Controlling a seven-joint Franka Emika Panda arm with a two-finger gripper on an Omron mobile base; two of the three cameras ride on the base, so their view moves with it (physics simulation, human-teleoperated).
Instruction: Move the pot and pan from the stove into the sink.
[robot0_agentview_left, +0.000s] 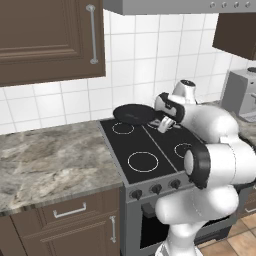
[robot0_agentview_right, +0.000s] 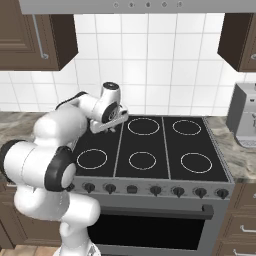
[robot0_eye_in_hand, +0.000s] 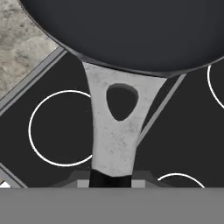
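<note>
The black pan (robot0_agentview_left: 131, 113) hangs a little above the back left of the stove (robot0_agentview_left: 150, 152). My gripper (robot0_agentview_left: 166, 123) is shut on its handle, to the right of the pan's bowl. In the hand view the pan's dark bowl (robot0_eye_in_hand: 127, 30) spans the top. Its pale grey handle (robot0_eye_in_hand: 114, 135), with a hole in it, runs down to my gripper (robot0_eye_in_hand: 111, 180), and the stove's black glass top (robot0_eye_in_hand: 183, 131) with white rings lies underneath. From the right, my gripper (robot0_agentview_right: 107, 125) hovers over the stove's (robot0_agentview_right: 150, 145) left side. The pot and the sink are out of view.
A grey marbled counter (robot0_agentview_left: 50, 160) stretches left of the stove, under a brown wall cabinet (robot0_agentview_left: 45, 40). A grey appliance (robot0_agentview_right: 245, 117) stands on the counter to the right. The tiled wall lies close behind the burners. Knobs line the stove's front.
</note>
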